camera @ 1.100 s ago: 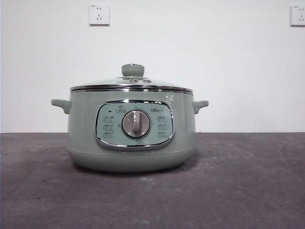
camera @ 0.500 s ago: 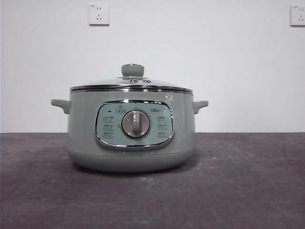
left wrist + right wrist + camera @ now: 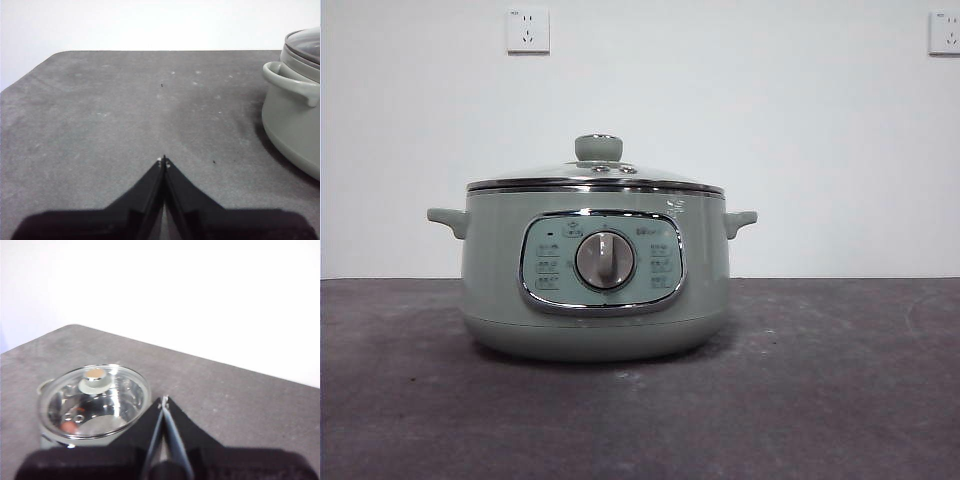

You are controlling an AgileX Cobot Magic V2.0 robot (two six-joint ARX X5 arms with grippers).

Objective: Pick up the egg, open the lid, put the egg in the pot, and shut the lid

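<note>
— Where's everything? — The domed glass lid [image 3: 596, 172] sits shut on the pale sage-green round pot [image 3: 595, 270], mid grey counter [image 3: 840, 380]; an orange blur shows under the glass.
— The arms? — Left tool [image 3: 163, 161] clenched above bare counter beside it; right tool [image 3: 163, 401] clenched, high above the rim.

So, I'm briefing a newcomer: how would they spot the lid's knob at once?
Find the big sage-green pot standing on the grey table. Its glass lid sits shut on top. The knob is the small round pale-green stub at the lid's centre, the pot's highest point, unlike the grey dial on the front panel.
</note>
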